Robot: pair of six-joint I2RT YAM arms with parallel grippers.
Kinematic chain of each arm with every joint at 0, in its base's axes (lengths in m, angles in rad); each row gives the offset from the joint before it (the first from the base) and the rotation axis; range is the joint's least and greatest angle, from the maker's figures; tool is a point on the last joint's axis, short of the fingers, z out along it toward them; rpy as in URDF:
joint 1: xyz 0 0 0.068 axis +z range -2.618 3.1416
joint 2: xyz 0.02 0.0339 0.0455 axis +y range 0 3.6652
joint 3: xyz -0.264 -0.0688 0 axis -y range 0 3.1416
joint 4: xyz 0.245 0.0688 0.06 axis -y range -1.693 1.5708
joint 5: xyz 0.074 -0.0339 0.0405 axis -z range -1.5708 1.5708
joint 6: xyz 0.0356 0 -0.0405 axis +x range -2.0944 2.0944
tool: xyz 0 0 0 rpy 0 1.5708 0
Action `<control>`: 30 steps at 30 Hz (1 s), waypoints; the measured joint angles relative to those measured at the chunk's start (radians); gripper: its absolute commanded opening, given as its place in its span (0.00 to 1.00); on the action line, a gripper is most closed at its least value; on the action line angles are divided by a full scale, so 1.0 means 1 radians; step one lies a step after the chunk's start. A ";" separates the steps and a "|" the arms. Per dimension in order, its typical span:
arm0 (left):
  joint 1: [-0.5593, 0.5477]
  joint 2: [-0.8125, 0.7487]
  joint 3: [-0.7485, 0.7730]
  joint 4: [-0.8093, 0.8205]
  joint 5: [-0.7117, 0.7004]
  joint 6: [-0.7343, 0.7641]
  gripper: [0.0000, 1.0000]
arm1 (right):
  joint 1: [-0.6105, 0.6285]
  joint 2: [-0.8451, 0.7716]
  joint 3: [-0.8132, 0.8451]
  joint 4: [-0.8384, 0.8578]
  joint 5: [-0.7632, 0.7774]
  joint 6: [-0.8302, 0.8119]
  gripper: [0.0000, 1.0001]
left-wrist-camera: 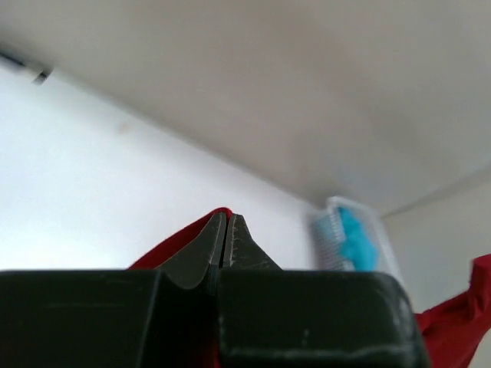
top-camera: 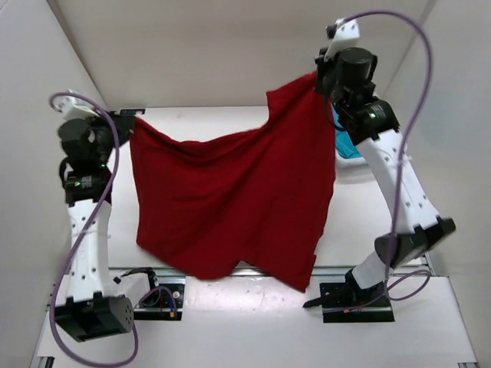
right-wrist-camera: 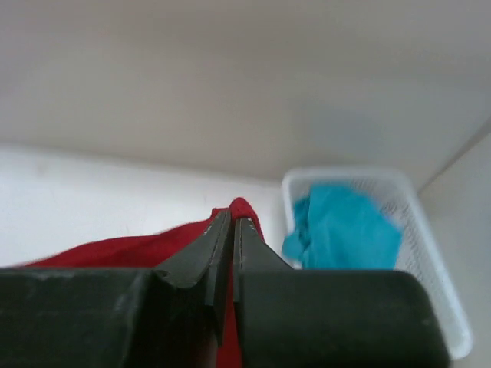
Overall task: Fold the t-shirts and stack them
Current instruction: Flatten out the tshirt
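Top external view shows the dark red t-shirt hanging spread in the air above the table, held up by its two upper corners between the arms. The left gripper has its jaws pressed together on the left corner. The right gripper, raised higher at the far right, is closed the same way on the other corner. The lower hem hangs toward the near side. In the right wrist view the teal-blue t-shirt lies inside the white basket at the far right; it seems crumpled, but the picture is blurred there.
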 measured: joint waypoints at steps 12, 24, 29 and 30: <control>-0.004 0.479 -0.114 0.067 -0.055 -0.002 0.00 | -0.222 0.596 0.377 -0.182 -0.447 0.228 0.01; 0.050 0.419 0.404 0.143 -0.030 -0.051 0.00 | -0.152 0.201 0.385 0.154 -0.324 0.146 0.00; 0.086 0.358 0.323 0.162 -0.038 -0.048 0.00 | -0.176 0.085 0.313 0.191 -0.320 0.142 0.00; 0.085 0.342 0.280 0.162 -0.040 -0.045 0.00 | -0.181 0.063 0.266 0.192 -0.315 0.143 0.00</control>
